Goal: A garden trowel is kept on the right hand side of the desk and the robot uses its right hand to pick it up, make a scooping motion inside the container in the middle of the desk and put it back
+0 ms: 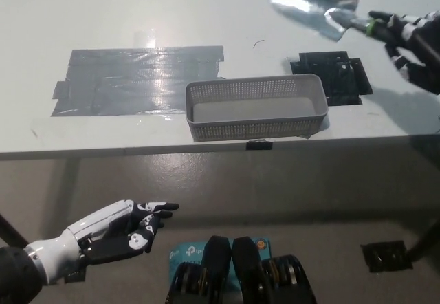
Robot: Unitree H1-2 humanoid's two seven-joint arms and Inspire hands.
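Observation:
A garden trowel (316,7) with a shiny metal blade and a green collar hangs in the air above the desk's far right. My black right hand (411,41) is shut on its handle at the picture's right edge, blade pointing left. The grey perforated container (256,106) stands at the middle of the white desk (206,15), near the front edge, below and left of the blade. My white left hand (120,230) rests open at the lower left, in front of the desk and below its edge.
A wide patch of grey tape (137,78) lies left of the container. A black tape patch (332,76) marks the desk right of the container. A small black square (382,256) lies on the floor at the lower right.

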